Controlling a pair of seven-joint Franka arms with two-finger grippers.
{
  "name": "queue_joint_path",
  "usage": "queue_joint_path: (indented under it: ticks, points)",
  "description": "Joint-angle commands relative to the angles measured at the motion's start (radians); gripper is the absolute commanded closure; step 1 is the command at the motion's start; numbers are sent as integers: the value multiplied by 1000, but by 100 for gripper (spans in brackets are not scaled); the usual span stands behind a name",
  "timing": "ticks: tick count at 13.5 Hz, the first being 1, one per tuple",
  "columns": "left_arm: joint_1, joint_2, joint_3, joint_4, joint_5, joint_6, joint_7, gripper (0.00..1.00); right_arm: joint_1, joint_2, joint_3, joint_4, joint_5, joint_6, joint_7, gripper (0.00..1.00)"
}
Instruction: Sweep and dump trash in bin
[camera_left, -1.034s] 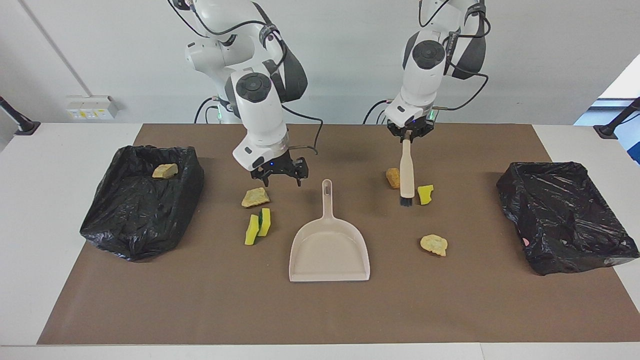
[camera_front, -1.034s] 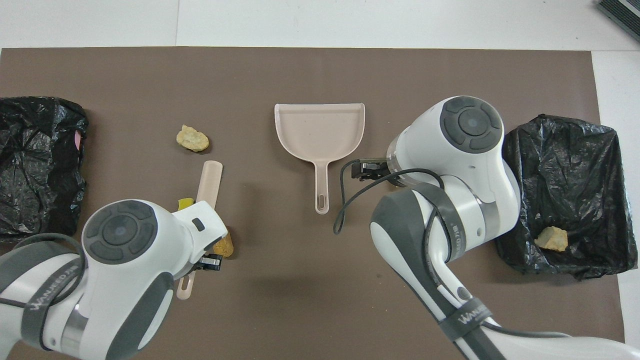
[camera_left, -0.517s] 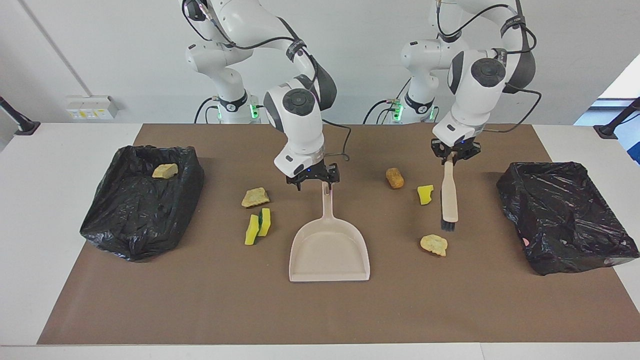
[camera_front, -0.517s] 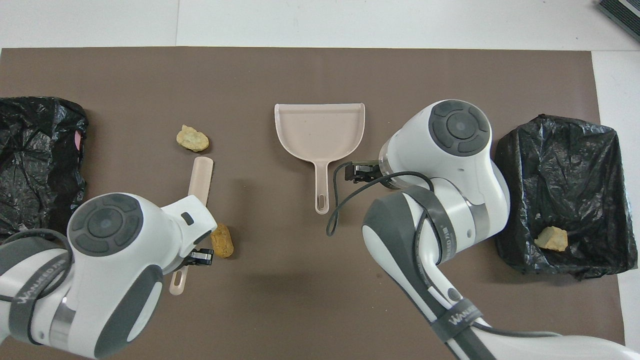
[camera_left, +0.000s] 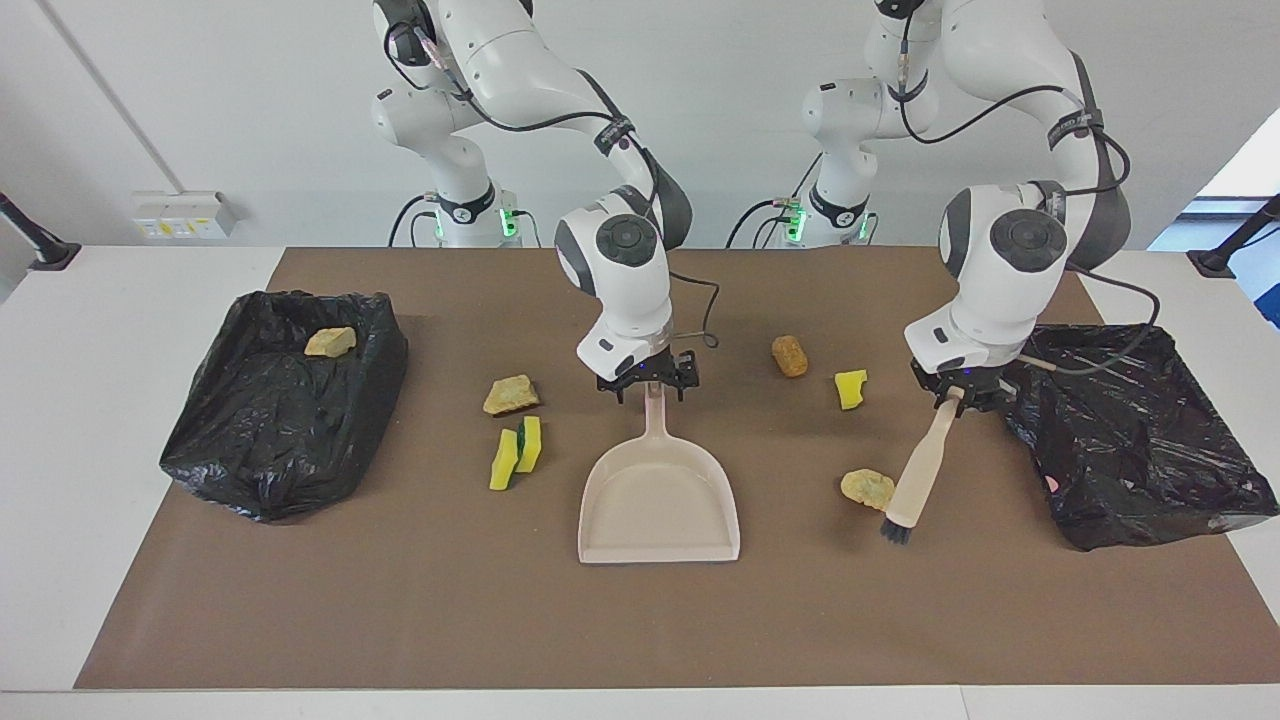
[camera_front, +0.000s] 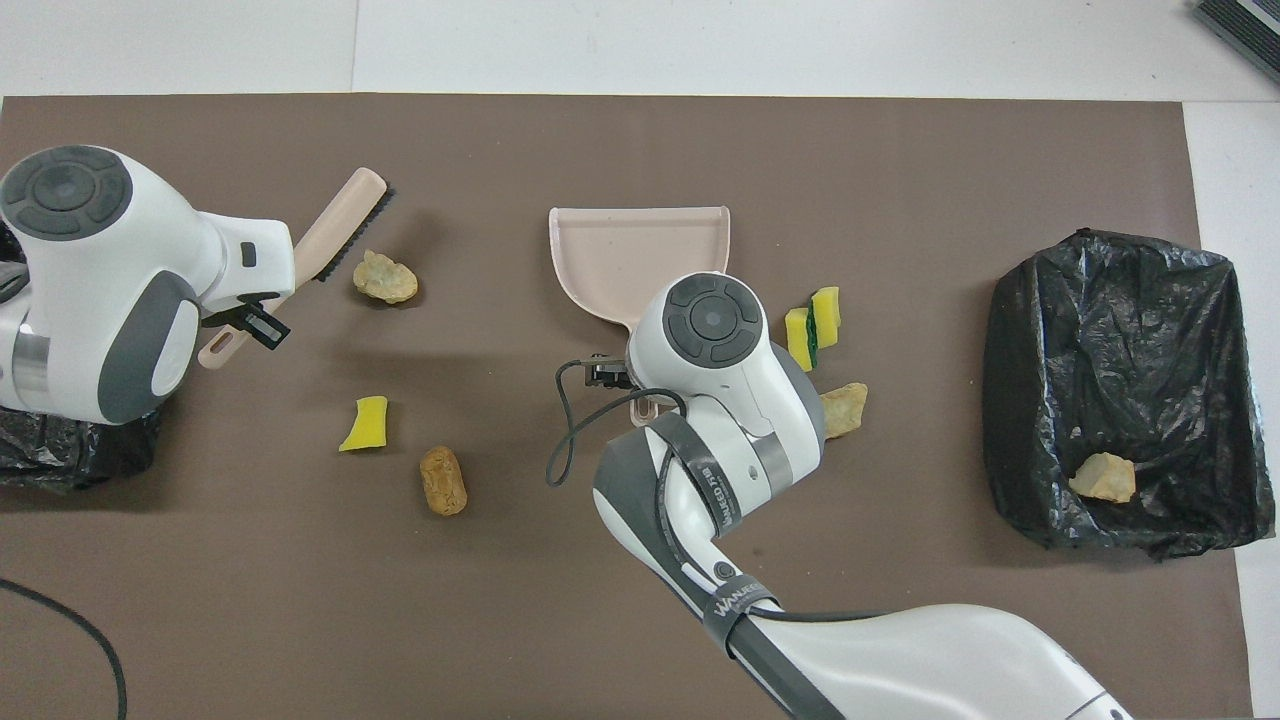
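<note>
Facing view — the right tool is set down on the handle of the beige dustpan; whether its fingers have closed there cannot be told. The pan lies flat on the table, mouth turned away from the robots, presumably so chunks can be pushed in. The left tool is pinched on the brush, which is held slanted, bristles low, just beside a pale tan chunk — placed, it is judged, for a stroke toward the pan. An orange-brown chunk and a bright yellow chunk lie nearer to the robots. Toward the right arm's end, a yellow-with-green pair and a tan piece are seen beside the pan.

Overhead view — rough, crumbly edges are shown on the tan chunk, with the bristles alongside it. One tan lump is already in the black-lined bin. The loose trash is small, light, irregular.
</note>
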Motion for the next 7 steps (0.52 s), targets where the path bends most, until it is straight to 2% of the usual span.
queue_joint_path:
  ticks: [1, 2, 3, 4, 5, 7]
  points:
    - [35, 93, 3, 107, 24, 10, 149, 100, 5, 11, -4, 34, -5, -4, 8, 94]
    - [46, 96, 5, 113, 24, 17, 300, 100, 10, 14, -4, 40, -5, -12, 10, 100]
    - [47, 96, 8, 113, 23, 51, 458, 100, 10, 14, -6, 48, -10, -16, 8, 100]
    - [46, 96, 35, 108, 27, 72, 531, 100, 10, 13, -5, 54, -17, -24, 4, 100]
    - [46, 94, 42, 104, 27, 74, 542, 100, 7, 14, -4, 72, -13, -36, -9, 100]
    - [49, 113, 45, 105, 29, 88, 547, 100, 7, 10, -3, 77, 13, -19, -149, 100]
